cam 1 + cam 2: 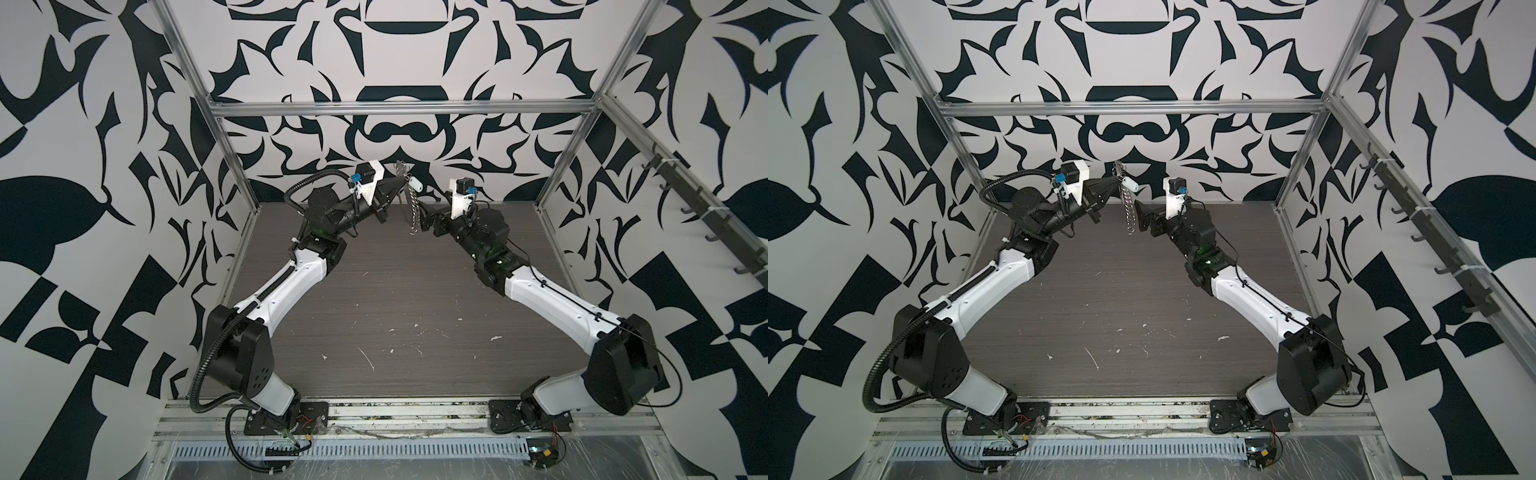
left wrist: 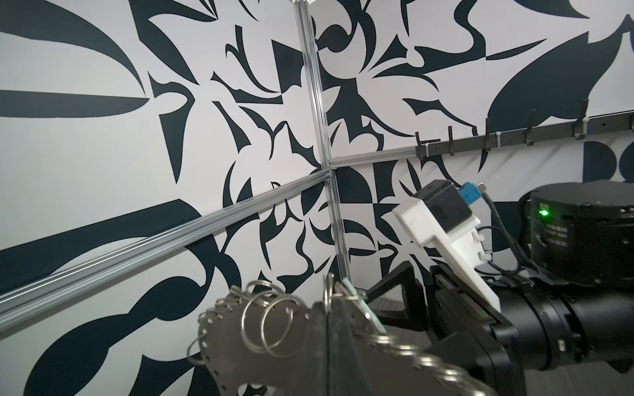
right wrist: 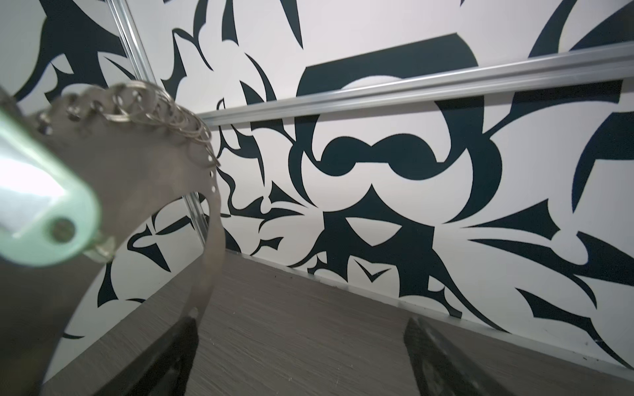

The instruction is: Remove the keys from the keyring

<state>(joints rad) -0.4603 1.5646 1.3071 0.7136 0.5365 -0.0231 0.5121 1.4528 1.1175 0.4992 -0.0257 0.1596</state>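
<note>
Legible text: none. Faint pale lines of print on the black joint housing (image 2: 562, 236) of the right arm, under its green light (image 2: 543, 213), seen in the left wrist view: too blurred to read. White insert of the oval tag (image 3: 31, 185) — washed out by glare, nothing readable.

We see two matching arms: the left arm (image 1: 291, 277) and the right arm (image 1: 552, 302) both have glossy white shells dotted with small dark screws (image 1: 272, 304), linked by chunky black joints. A ribbed black hose (image 1: 198, 374) runs along the left one, while the right has only a thin black cable (image 1: 582, 310). Each wrist bears a white bracket (image 1: 370, 185) with a black camera and a blue plug (image 1: 354, 179). The left gripper (image 1: 397, 185) and right gripper (image 3: 305, 356) have black wedge-shaped fingers (a green light (image 2: 543, 213) glows on one round joint).
</note>
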